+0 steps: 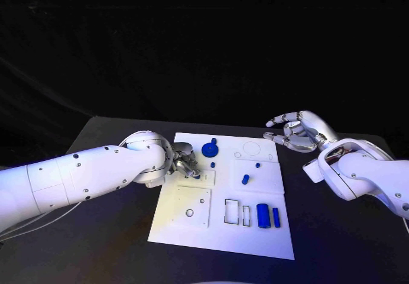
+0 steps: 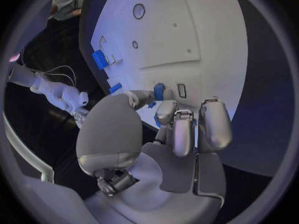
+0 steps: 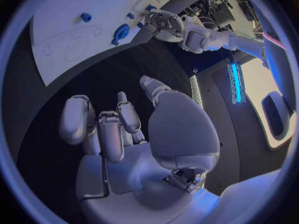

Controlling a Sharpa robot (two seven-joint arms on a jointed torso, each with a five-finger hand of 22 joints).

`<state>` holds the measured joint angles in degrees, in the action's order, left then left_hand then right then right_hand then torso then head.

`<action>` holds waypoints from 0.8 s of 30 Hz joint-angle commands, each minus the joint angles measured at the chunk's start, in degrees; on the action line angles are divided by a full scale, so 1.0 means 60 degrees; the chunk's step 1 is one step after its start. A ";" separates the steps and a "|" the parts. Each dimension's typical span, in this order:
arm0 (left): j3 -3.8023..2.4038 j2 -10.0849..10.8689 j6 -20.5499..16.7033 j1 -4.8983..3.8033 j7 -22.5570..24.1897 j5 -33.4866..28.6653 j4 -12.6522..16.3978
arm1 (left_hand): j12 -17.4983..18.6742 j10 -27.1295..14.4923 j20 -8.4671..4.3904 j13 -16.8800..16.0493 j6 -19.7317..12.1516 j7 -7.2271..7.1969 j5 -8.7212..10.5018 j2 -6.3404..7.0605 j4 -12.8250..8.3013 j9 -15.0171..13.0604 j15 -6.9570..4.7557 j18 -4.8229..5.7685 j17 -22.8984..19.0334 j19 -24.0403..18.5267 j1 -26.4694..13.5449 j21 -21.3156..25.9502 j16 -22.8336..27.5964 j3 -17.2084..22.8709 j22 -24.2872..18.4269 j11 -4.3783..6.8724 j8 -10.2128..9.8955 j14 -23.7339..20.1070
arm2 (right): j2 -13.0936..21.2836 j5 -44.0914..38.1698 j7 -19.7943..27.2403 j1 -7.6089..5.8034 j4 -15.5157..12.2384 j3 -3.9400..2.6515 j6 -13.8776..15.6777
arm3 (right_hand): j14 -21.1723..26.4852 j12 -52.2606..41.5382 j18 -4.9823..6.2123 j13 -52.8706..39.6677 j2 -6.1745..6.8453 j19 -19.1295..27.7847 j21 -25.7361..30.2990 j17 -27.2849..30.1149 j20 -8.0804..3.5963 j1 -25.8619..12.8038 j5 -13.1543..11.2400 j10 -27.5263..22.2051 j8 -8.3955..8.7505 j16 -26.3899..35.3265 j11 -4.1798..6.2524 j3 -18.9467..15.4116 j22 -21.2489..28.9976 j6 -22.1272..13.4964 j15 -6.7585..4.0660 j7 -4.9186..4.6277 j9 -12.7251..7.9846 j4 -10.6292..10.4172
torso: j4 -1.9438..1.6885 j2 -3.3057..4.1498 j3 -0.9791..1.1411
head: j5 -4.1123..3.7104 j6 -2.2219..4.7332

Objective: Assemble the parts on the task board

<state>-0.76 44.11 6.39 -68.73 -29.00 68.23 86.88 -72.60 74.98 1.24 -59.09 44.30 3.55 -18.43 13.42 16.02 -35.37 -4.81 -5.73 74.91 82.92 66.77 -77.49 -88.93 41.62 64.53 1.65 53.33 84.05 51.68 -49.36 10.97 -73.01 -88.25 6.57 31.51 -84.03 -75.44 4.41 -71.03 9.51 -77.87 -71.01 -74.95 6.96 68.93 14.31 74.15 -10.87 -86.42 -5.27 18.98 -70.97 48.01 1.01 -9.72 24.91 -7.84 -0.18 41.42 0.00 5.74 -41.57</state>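
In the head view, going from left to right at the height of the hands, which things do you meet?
Left arm → left hand, holding a small blue part → blue round part → task board → right hand

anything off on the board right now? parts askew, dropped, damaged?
Nothing stands out. The task board lies flat on the table, loose blue parts on it, none off it: a round part at the far end, two cylinders at the near right. The left hand holds a small blue part; the right hand hovers empty beside the board.
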 commanded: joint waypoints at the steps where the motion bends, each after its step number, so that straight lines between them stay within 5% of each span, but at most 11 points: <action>1: 0.0011 -0.0039 0.0216 0.0014 -0.0004 -0.0052 -0.0024 | -0.0032 0.0054 -0.0053 -0.0006 0.0225 -0.0166 -0.0001 -0.0013 -0.1740 -0.0025 -0.0064 0.0156 0.2204 0.0020 -0.0094 -0.0021 -0.0066 0.1712 0.0007 0.0011 0.0046 0.0913 | -0.0001 -0.0017 0.0069 0.0008 -0.0005 0.0001 -0.0075 | -0.0543 0.0014 0.0120 0.0018 -0.0031 0.0025 0.0055 -0.0548 -0.0058 0.0090 0.0063 0.0018 -0.0036 0.0055 0.0059 -0.0021 0.0022 0.0047 -0.0068 -0.0009 0.0009 -0.0019 | 0.0003 0.0008 0.0003 | -0.0001 -0.0002; 24: 0.0021 -0.0208 0.0306 0.0016 -0.0029 -0.0233 -0.0227 | -0.0107 0.0149 -0.0196 -0.0150 0.0479 -0.0364 0.0121 -0.0021 -0.1023 -0.0070 -0.0202 0.0156 0.2188 0.0043 -0.0862 0.0016 -0.0060 0.0602 -0.0010 0.0164 -0.0037 0.0909 | 0.0002 -0.0001 0.0082 0.0020 0.0013 0.0003 -0.0060 | -0.0540 0.0022 0.0123 0.0032 -0.0047 0.0031 0.0071 -0.0531 -0.0062 0.0060 0.0049 0.0013 -0.0037 0.0062 0.0060 -0.0033 0.0034 0.0045 -0.0070 -0.0009 0.0012 -0.0056 | -0.0001 0.0010 0.0005 | -0.0027 -0.0055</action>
<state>-0.77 43.08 6.65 -68.79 -29.13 67.54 85.43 -72.94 75.69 0.49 -60.02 45.65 2.80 -17.97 13.42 10.94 -35.84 -5.52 -5.73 74.91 83.23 62.08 -77.49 -89.15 44.44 64.40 2.35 53.26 83.94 51.70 -49.28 11.00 -72.95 -88.16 6.58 31.53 -84.03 -75.44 4.41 -70.91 9.51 -77.86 -70.81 -74.93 6.97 68.93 14.31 74.15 -10.86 -86.42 -5.27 18.88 -70.83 48.02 1.01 -9.72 24.89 -7.93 -0.16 41.48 0.02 5.58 -41.85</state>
